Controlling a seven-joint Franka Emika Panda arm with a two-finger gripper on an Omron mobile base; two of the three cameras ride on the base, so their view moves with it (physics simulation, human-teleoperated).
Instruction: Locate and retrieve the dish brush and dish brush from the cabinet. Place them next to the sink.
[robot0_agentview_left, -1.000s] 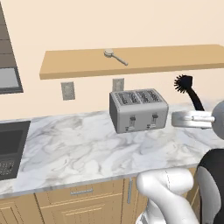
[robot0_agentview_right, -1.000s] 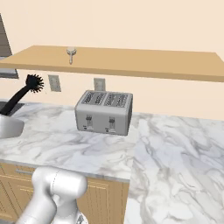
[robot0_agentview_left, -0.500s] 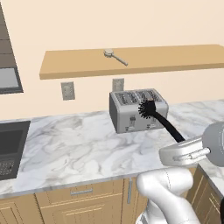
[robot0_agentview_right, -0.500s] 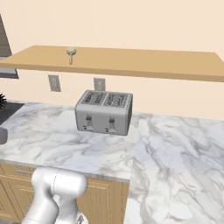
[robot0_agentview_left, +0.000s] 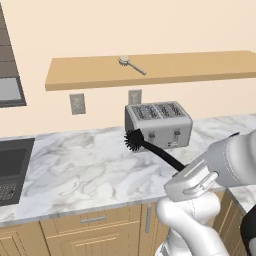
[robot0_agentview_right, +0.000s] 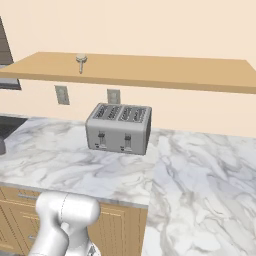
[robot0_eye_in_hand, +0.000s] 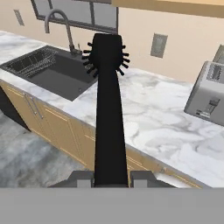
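Observation:
My gripper (robot0_eye_in_hand: 111, 177) is shut on the handle of the black dish brush (robot0_eye_in_hand: 106, 50), whose spiky head points toward the far edge of the counter. In the left base view the black dish brush (robot0_agentview_left: 134, 140) hangs over the counter in front of the toaster's left end, with my gripper (robot0_agentview_left: 181, 169) at the handle's lower right. The pale wood dish brush (robot0_agentview_left: 131, 64) (robot0_agentview_right: 81, 61) lies on the open wooden shelf above. The dark sink (robot0_eye_in_hand: 52, 72) (robot0_agentview_left: 12, 167) is sunk in the counter to the left, apart from the black brush.
A grey four-slot toaster (robot0_agentview_left: 159, 122) (robot0_agentview_right: 119, 128) (robot0_eye_in_hand: 208, 92) stands against the wall. A curved faucet (robot0_eye_in_hand: 65, 30) rises behind the sink. White marble counter (robot0_agentview_left: 85, 170) stretches between sink and toaster, with wooden drawers (robot0_agentview_left: 90, 225) below. Two wall outlets (robot0_agentview_left: 77, 103) sit under the shelf.
My arm has swung left and down with the black brush. Its head went from right of the toaster to in front of the toaster's left end.

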